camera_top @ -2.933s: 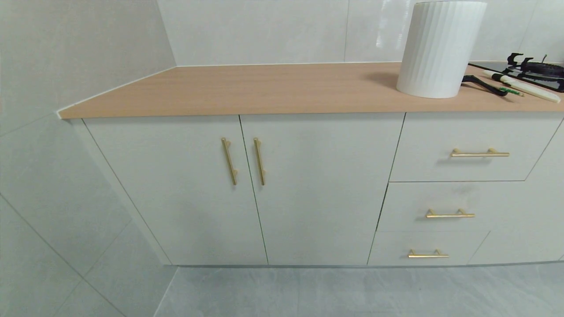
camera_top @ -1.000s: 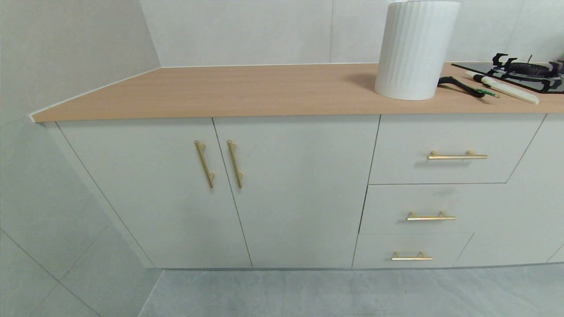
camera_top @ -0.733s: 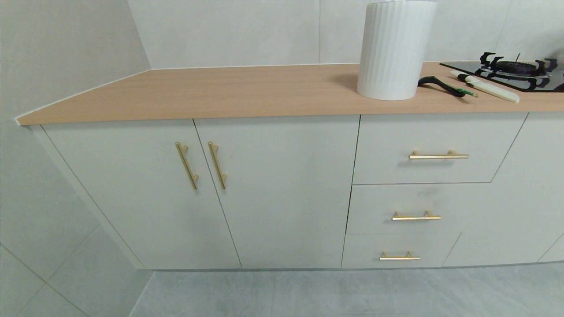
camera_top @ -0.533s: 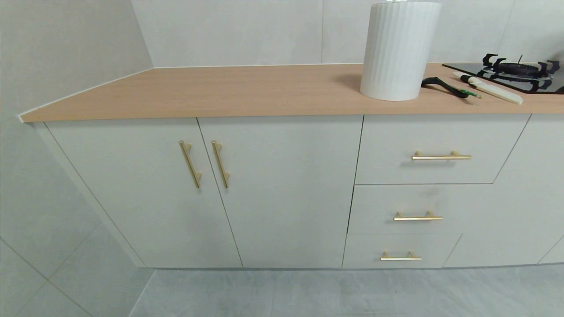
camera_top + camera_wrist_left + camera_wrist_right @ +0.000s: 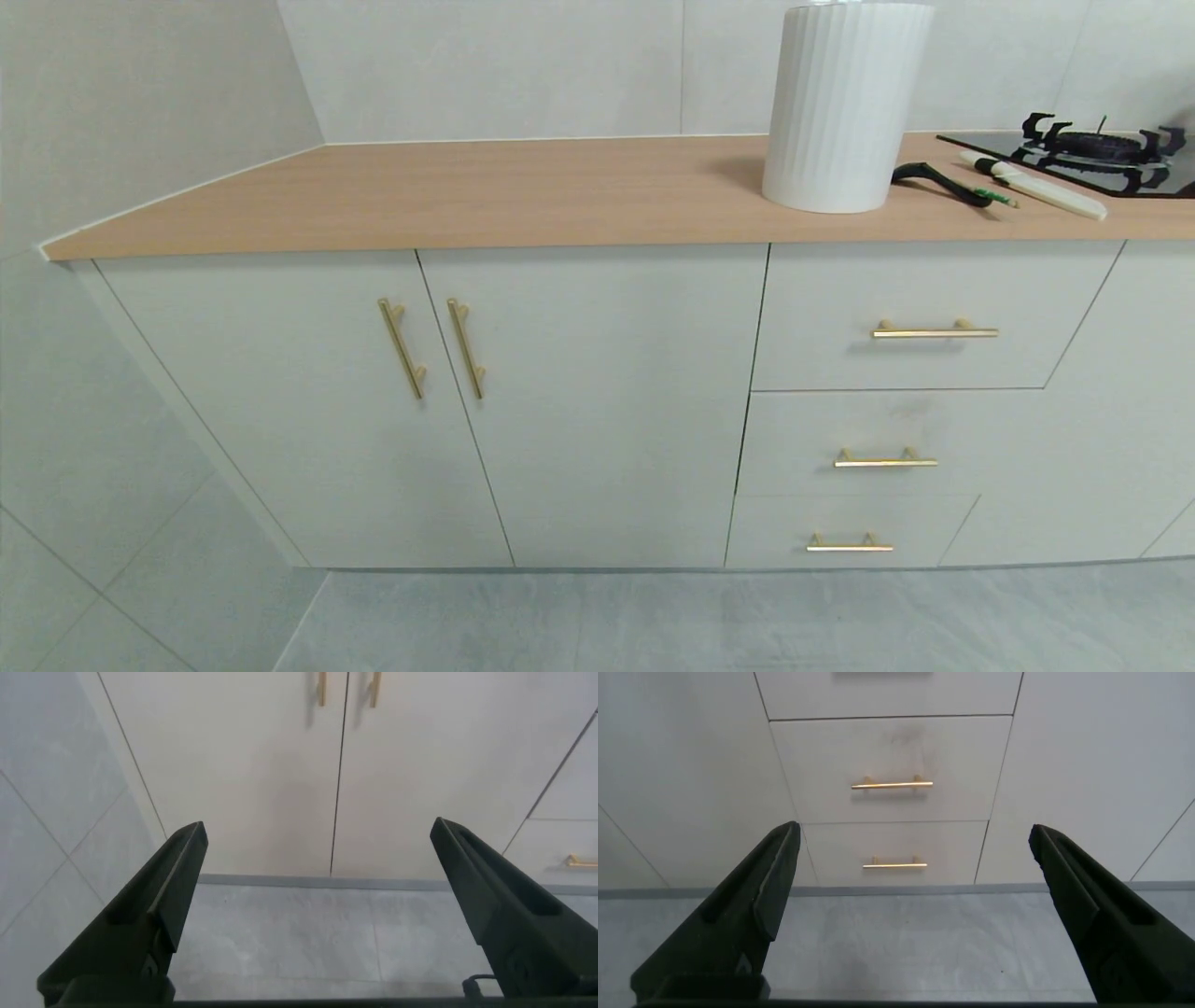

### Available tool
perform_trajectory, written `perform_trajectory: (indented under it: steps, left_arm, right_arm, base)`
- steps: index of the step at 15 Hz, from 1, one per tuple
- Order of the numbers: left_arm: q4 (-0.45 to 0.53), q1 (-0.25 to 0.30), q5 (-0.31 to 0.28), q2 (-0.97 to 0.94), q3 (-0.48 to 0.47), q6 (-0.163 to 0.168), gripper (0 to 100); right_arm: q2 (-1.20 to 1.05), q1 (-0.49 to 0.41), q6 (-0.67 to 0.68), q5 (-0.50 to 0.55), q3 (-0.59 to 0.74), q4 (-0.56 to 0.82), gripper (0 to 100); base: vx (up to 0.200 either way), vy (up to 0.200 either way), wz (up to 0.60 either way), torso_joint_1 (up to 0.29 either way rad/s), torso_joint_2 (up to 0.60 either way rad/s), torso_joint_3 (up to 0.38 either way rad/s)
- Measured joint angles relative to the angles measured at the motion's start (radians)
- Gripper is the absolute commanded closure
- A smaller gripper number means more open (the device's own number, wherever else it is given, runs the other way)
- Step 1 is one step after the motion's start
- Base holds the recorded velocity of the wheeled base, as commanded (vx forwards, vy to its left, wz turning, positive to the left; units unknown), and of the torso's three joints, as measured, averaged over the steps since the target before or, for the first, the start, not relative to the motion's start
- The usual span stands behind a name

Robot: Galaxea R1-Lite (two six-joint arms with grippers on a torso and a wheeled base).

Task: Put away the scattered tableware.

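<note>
On the wooden countertop at the right lie a black-handled utensil and a cream-coloured knife-like utensil, just right of a tall white ribbed container. My left gripper is open, low in front of the double cabinet doors, with nothing between its fingers. My right gripper is open too, low in front of the lower drawers, holding nothing.
A black gas hob sits at the far right of the counter. Below are two doors with gold handles and three drawers with gold handles. A tiled wall closes the left side. Grey floor lies in front.
The head view has shifted overall, so the cabinet and counter items sit further left than 2.9 s ago; in the last half second nothing has moved.
</note>
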State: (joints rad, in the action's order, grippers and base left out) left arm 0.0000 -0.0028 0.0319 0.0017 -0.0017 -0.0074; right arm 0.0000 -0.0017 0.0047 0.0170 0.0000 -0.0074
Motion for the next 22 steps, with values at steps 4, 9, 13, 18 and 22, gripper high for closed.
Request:
perform_trajectory:
  steps: [4,9,13,18,22]
  left_arm:
    - [0.000,0.000,0.000,0.000,0.000,0.002,0]
    - [0.000,0.000,0.000,0.000,0.000,0.002,0]
    - [0.000,0.000,0.000,0.000,0.000,0.002,0]
    - [0.000,0.000,0.000,0.000,0.000,0.002,0]
    - [0.000,0.000,0.000,0.000,0.000,0.002,0]
  right_arm:
    - [0.000,0.000,-0.003,-0.001,0.000,0.000,0]
    - [0.001,0.000,-0.005,-0.004,0.000,-0.001,0]
    - [0.065,0.019,0.043,-0.017,-0.162,-0.001,0]
    - [0.471,0.068,0.033,-0.032,-0.316,-0.004,0]
    - [0.935,0.081,0.028,-0.070,-0.436,-0.077,0]
  base:
    - [0.000,0.000,0.00,0.000,0.00,0.000]
    - [0.000,0.000,0.00,0.000,0.00,0.000]
    - [0.000,0.000,0.00,0.000,0.00,0.000]
    - [0.000,0.000,0.00,0.000,0.00,0.000]
    - [0.000,0.000,0.00,0.000,0.00,0.000]
